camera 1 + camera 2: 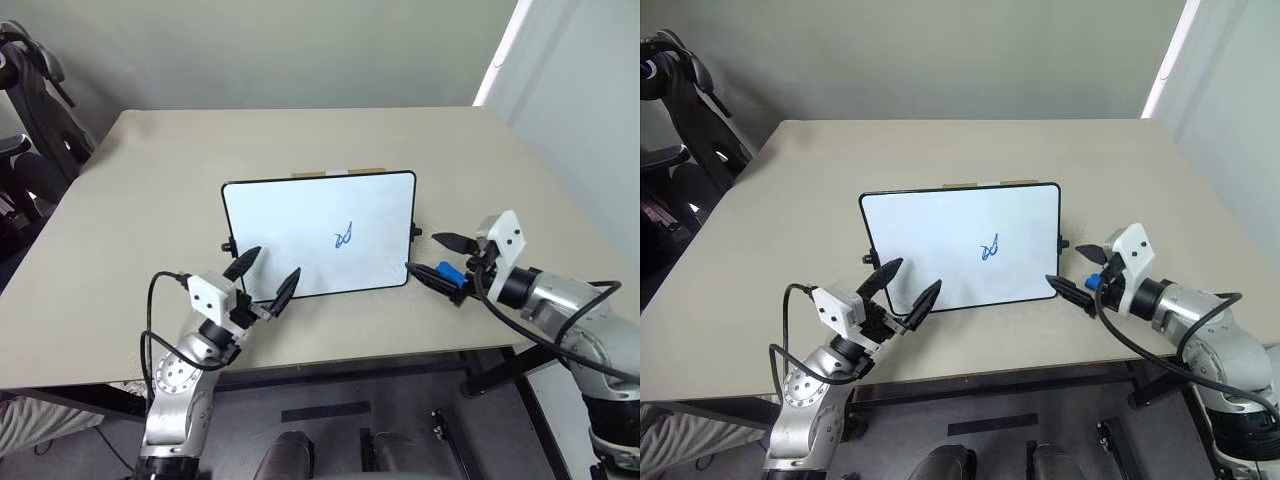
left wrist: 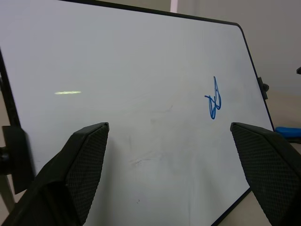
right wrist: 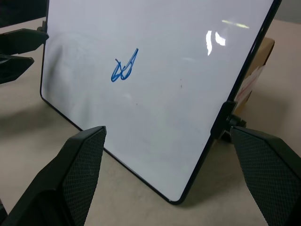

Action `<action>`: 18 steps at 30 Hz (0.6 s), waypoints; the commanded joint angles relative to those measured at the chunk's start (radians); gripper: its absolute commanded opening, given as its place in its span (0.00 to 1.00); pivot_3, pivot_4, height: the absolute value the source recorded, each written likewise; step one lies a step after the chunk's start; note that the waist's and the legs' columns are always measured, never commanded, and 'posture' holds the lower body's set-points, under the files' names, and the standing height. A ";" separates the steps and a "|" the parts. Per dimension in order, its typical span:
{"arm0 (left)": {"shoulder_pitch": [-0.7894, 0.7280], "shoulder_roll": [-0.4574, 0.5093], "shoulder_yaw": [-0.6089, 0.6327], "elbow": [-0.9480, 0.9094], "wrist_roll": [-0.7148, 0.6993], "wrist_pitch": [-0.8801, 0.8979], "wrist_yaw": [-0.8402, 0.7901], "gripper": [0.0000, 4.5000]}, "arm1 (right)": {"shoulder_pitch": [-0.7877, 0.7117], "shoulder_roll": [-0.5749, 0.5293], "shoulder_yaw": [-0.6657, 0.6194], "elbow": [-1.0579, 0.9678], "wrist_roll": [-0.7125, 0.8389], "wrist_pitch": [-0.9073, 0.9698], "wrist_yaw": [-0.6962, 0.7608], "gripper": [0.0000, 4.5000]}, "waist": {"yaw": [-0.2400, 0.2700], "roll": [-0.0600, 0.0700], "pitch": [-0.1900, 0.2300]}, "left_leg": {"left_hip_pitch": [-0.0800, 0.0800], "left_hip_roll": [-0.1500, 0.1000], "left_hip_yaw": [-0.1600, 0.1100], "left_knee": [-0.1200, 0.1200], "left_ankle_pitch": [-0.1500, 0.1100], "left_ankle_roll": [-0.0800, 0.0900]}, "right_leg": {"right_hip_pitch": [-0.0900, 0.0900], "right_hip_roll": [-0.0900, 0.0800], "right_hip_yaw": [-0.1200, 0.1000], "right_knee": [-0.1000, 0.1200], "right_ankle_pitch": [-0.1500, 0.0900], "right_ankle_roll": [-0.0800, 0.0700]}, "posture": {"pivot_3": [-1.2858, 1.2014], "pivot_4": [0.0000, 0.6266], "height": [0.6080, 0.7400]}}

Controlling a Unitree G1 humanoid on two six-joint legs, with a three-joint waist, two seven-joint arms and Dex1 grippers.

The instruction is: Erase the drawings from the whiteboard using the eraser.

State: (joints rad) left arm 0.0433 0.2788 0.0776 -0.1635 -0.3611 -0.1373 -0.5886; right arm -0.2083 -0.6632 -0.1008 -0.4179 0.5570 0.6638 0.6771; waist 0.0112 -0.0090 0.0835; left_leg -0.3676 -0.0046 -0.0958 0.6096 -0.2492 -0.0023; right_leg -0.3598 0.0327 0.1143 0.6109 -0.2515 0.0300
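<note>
- head views: left gripper [image 1: 262,277] spread wide, empty, at the whiteboard's [image 1: 300,225] near left corner; right gripper [image 1: 432,258] wide apart beside its right edge, the blue eraser [image 1: 450,271] on the table beneath its fingers.
- left wrist: the drawings [image 2: 214,100] toward the board's right side.
- right wrist: scribble unerased, board propped on the table [image 3: 61,136].

You have no readable text, label, brand or number anywhere here. The only mark is the blue loop-like drawings [image 1: 345,237] on the whiteboard [image 1: 290,225], sitting toward four o'clock from the board's centre; it spells no letter or digit you could read. The pale patch on the brown block behind the board's far edge is too small to read.
</note>
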 commanded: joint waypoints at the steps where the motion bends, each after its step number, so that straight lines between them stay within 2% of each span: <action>1: -0.023 -0.005 -0.014 0.015 0.033 -0.038 0.001 1.00 | 0.009 -0.028 -0.060 -0.042 0.030 0.040 -0.013 0.99 | 0.000 0.000 0.000 | 0.000 0.000 0.000 0.000 0.000 0.000 | 0.000 0.000 0.000 0.000 0.000 0.000 | 0.52 0.24 1.00; 5: -0.052 -0.015 -0.023 0.056 0.045 -0.049 0.002 1.00 | -0.012 -0.067 -0.071 -0.021 0.059 0.134 -0.007 0.99 | 0.001 0.000 0.000 | 0.000 0.000 0.000 0.000 0.000 0.000 | 0.000 0.000 0.000 0.000 -0.001 -0.002 | 0.52 0.24 1.00; 10: -0.037 -0.018 -0.043 0.029 0.060 -0.054 0.000 1.00 | -0.077 -0.119 -0.001 0.103 0.009 0.216 0.006 0.99 | -0.001 -0.001 0.000 | 0.000 0.000 0.000 0.000 0.000 -0.001 | 0.000 0.000 0.000 0.000 -0.001 -0.001 | 0.52 0.24 1.00; 15: -0.010 -0.013 -0.097 0.006 0.069 -0.046 -0.030 1.00 | -0.151 -0.164 0.124 0.267 -0.115 0.172 0.044 0.99 | -0.002 0.001 0.000 | 0.000 0.000 0.000 0.000 0.000 0.000 | -0.001 0.000 0.000 0.000 0.003 0.005 | 0.52 0.24 1.00; 18: 0.018 -0.032 -0.132 -0.018 0.087 -0.055 -0.018 1.00 | -0.208 -0.165 0.151 0.377 -0.143 0.144 0.094 0.99 | -0.002 0.001 0.000 | 0.000 0.000 0.000 0.000 0.000 0.000 | -0.001 0.000 0.000 0.000 0.003 0.005 | 0.52 0.24 1.00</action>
State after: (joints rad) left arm 0.0572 0.2532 -0.0390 -0.1270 -0.2812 -0.1738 -0.6086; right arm -0.3821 -0.8126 0.0548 -0.0680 0.4330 0.8389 0.7348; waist 0.0094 -0.0079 0.0835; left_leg -0.3681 -0.0045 -0.0955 0.6093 -0.2492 -0.0019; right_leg -0.3608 0.0325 0.1149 0.6107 -0.2484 0.0353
